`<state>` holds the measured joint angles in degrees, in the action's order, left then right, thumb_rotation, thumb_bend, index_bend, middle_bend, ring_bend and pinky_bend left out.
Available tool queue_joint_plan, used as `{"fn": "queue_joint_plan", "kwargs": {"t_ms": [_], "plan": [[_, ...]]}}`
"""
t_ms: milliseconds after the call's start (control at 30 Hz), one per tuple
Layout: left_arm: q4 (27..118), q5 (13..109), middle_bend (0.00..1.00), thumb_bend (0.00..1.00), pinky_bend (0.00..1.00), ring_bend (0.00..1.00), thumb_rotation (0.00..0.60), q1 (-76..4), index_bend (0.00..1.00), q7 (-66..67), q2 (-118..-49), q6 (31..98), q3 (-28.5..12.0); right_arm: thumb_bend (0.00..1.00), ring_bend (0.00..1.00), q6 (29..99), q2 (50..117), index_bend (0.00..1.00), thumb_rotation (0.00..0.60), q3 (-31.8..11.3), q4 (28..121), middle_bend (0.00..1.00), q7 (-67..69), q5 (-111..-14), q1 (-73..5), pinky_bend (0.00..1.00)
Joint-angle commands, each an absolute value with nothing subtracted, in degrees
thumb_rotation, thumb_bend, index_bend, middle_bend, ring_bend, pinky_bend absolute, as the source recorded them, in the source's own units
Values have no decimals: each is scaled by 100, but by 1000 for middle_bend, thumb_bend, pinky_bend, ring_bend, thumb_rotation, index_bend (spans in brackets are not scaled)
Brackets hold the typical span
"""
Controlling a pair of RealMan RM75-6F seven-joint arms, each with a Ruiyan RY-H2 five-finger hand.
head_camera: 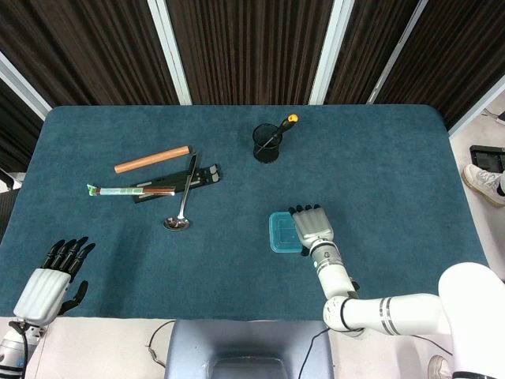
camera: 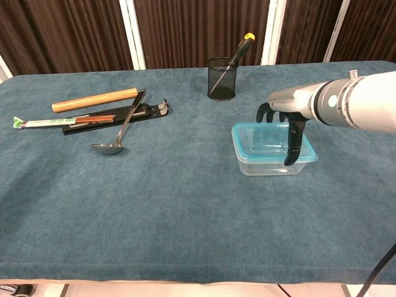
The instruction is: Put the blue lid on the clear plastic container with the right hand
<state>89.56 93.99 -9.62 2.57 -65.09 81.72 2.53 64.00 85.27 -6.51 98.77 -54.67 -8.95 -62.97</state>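
Note:
The blue lid (camera: 263, 139) lies on top of the clear plastic container (camera: 270, 164), right of the table's middle; in the head view the blue lid (head_camera: 282, 232) shows beside the hand. My right hand (camera: 284, 124) reaches over the lid's right part with fingers pointing down and one long finger touching the lid's near right corner. From above, the right hand (head_camera: 314, 227) covers the lid's right side. It grips nothing. My left hand (head_camera: 49, 281) hovers at the table's near left corner, fingers apart and empty.
A black mesh cup (camera: 221, 79) with a yellow-handled screwdriver (camera: 241, 48) stands behind the container. To the left lie a wooden dowel (camera: 94, 99), a green-tipped stick (camera: 62, 121), a black tool (camera: 117, 116) and a metal ladle (camera: 117, 136).

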Motion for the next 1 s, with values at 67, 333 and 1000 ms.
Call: {"fn": "queue_joint_plan", "kwargs": {"t_ms": [67, 333, 1000], "plan": [[8956, 9404, 2, 496, 42, 1, 600, -962, 0, 260, -6512, 8173, 256, 211, 342, 6346, 8468, 488, 600, -662, 9927, 440, -5431, -938, -6274, 262], [8961, 9406, 2, 497, 41, 1, 600, -963, 0, 259, -6510, 8168, 261, 211, 273, 6293, 8398, 400, 600, -648, 9987, 359, -5391, -1003, -6251, 234], [8962, 9398, 2, 496, 42, 1, 600, -975, 0, 234, -6505, 8143, 263, 211, 91, 6154, 8280, 114, 600, -598, 10052, 131, -5363, -951, -6292, 167]]}}
